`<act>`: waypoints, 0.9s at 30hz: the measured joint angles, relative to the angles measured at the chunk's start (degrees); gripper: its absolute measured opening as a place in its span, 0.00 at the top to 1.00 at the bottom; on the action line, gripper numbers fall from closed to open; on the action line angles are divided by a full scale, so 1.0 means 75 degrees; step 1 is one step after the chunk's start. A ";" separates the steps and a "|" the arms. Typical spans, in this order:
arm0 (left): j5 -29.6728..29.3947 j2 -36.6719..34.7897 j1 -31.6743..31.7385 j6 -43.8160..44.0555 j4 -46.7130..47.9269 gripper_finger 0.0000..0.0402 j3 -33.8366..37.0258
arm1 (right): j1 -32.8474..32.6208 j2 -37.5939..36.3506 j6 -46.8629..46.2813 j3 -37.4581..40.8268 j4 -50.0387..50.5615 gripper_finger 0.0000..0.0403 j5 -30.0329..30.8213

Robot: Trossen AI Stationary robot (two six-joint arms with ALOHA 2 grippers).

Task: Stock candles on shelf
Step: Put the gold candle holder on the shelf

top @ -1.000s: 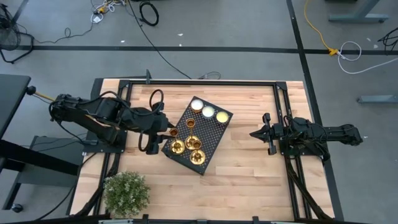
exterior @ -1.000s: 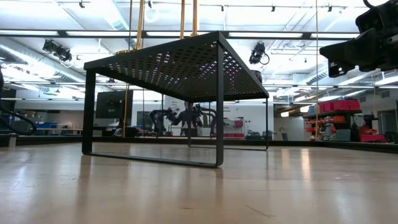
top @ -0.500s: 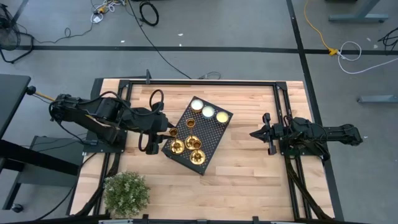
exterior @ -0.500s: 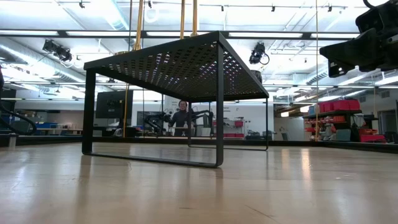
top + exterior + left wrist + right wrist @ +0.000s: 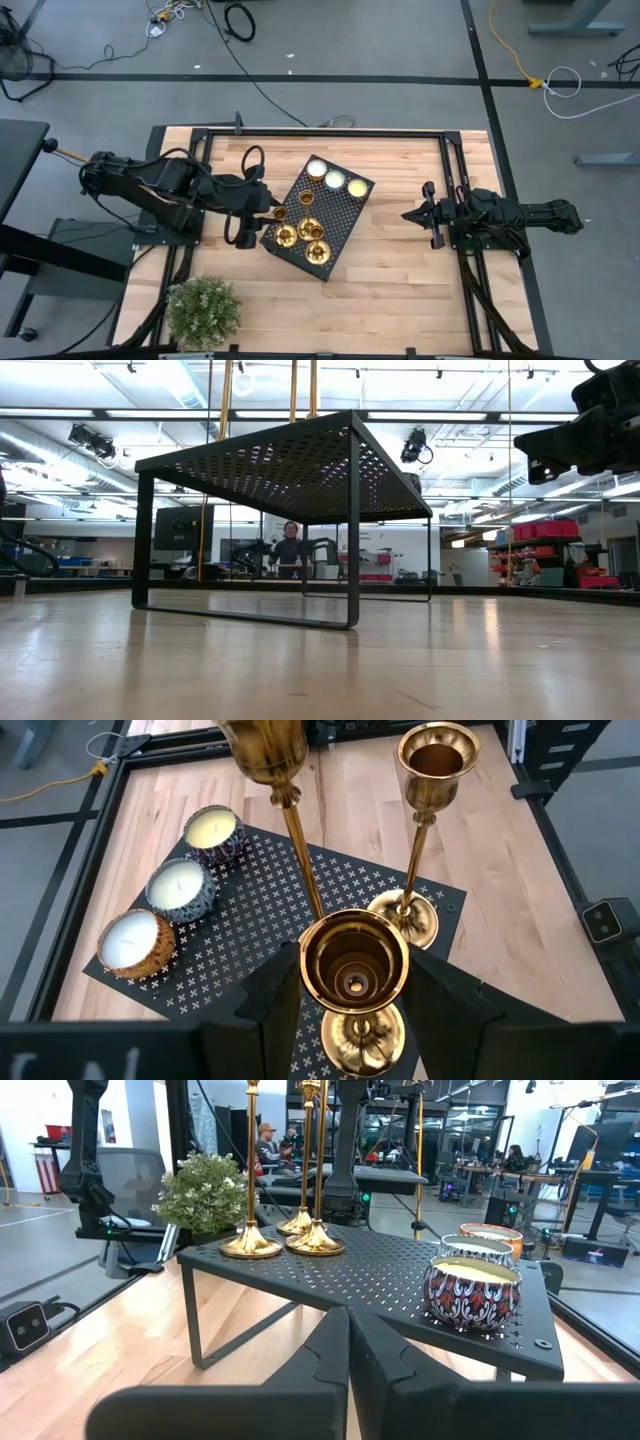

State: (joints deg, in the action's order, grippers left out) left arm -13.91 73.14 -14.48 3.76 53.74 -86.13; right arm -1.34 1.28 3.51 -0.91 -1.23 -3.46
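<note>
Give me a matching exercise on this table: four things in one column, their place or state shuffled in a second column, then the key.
1. left gripper
2. right gripper
3. three jar candles
4. plant

A. at the table's near left corner
B. shut and empty, to the right of the shelf
C. in a row at one end of the shelf
D. closed on a gold candlestick at the shelf's left edge

Pairs: 1-D, 2-B, 3-C, 4-A
</note>
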 joint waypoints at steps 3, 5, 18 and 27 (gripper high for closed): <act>0.0000 0.0003 0.0000 -0.0002 -0.0006 0.59 0.0000 | 0.0002 -0.0002 0.0000 0.0000 0.0000 0.98 -0.0001; 0.0000 0.0006 0.0000 -0.0002 -0.0012 0.59 0.0000 | 0.0002 0.0000 0.0000 0.0000 0.0002 0.98 0.0000; 0.0000 0.0009 0.0000 0.0004 -0.0017 0.59 0.0000 | 0.0000 0.0000 0.0000 0.0000 0.0000 0.98 0.0000; 0.0007 0.0015 -0.0001 0.0010 -0.0006 0.51 0.0003 | 0.0003 0.0000 0.0000 0.0000 0.0000 0.98 0.0000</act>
State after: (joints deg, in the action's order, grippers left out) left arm -13.86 73.25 -14.49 3.83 53.69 -86.11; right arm -1.32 1.28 3.51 -0.91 -1.23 -3.46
